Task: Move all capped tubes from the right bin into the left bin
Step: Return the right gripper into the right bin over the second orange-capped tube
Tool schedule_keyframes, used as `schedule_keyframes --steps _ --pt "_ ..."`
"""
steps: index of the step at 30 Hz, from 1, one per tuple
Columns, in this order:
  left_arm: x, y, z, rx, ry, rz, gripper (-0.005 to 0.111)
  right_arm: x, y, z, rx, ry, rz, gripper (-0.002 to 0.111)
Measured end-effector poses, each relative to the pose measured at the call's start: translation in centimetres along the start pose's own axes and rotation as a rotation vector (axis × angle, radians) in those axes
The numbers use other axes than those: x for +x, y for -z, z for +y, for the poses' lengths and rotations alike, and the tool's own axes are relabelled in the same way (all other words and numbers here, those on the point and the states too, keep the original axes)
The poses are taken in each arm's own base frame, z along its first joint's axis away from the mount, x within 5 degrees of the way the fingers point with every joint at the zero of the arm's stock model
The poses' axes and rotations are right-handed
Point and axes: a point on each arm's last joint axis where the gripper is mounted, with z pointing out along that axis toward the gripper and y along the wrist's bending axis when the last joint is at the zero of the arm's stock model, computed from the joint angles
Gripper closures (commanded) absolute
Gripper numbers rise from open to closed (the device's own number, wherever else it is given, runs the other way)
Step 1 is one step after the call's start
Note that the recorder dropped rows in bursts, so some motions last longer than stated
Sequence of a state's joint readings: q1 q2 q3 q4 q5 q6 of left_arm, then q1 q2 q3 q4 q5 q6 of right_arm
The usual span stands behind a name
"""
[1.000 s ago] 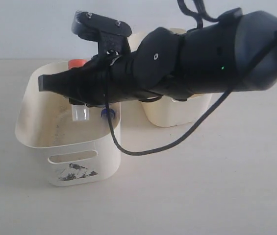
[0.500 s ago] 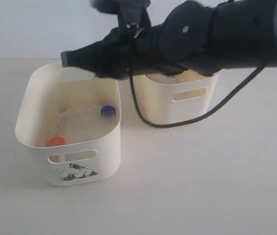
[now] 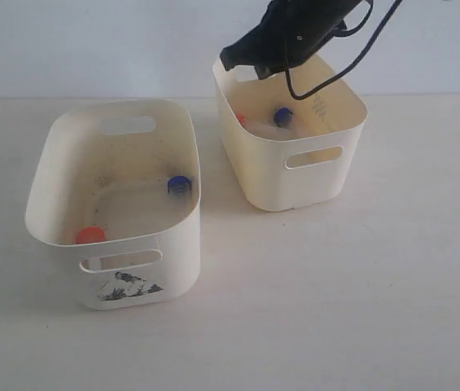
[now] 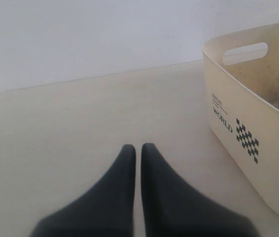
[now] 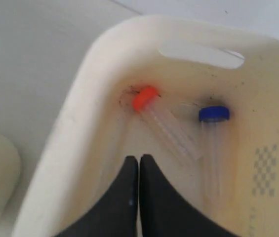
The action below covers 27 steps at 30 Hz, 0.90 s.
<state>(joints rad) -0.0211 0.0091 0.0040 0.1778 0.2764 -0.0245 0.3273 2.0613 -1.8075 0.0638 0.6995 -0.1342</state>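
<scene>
The left bin (image 3: pixel 50 195), with a torn black mark under its front slot, holds an orange-capped tube (image 3: pixel 91 235) and a blue-capped tube (image 3: pixel 179 185). The right bin (image 3: pixel 327 175) holds a blue-capped tube (image 3: pixel 283 116) and an orange-capped tube (image 3: pixel 240 119); the right wrist view shows them lying side by side, orange cap (image 5: pixel 144 98), blue cap (image 5: pixel 214 114). My right gripper (image 5: pixel 139 158) hangs shut and empty above that bin's rim (image 3: pixel 234 59). My left gripper (image 4: pixel 135 147) is shut over bare table beside the left bin (image 4: pixel 248 133).
Both bins stand on a pale table with a white wall behind. A black cable (image 3: pixel 352 61) loops from the right arm over the right bin. A gap of bare table (image 3: pixel 217 175) separates the bins.
The right arm has swung from over the left bin back to above the right bin. The orange-capped tube it held now lies in the left bin.
</scene>
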Motion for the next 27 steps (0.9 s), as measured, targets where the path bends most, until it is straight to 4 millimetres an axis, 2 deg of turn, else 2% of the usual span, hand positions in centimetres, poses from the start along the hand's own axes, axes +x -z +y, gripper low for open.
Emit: schedule_keyframes --steps 4,10,18,22,25,27 --pt "0.0 0.0 0.0 0.0 0.0 0.0 0.102 -0.3 -0.9 -0.6 0.048 0.014 0.061 0.108" --pt "0.0 0.0 0.0 0.0 0.0 0.0 0.102 -0.7 -2.8 -1.0 0.084 0.067 0.051 0.108" --pt "0.0 0.0 0.0 0.0 0.0 0.0 0.102 1.2 -7.8 -1.5 0.129 0.168 0.07 0.108" --pt "0.0 0.0 0.0 0.0 0.0 0.0 0.102 2.0 -9.2 -1.9 0.136 0.177 0.087 0.108" --pt "0.0 0.0 0.0 0.0 0.0 0.0 0.102 2.1 -9.4 -2.9 0.139 0.147 0.071 0.098" --pt "0.0 0.0 0.0 0.0 0.0 0.0 0.102 2.1 -9.4 -3.7 0.135 0.127 0.062 0.086"
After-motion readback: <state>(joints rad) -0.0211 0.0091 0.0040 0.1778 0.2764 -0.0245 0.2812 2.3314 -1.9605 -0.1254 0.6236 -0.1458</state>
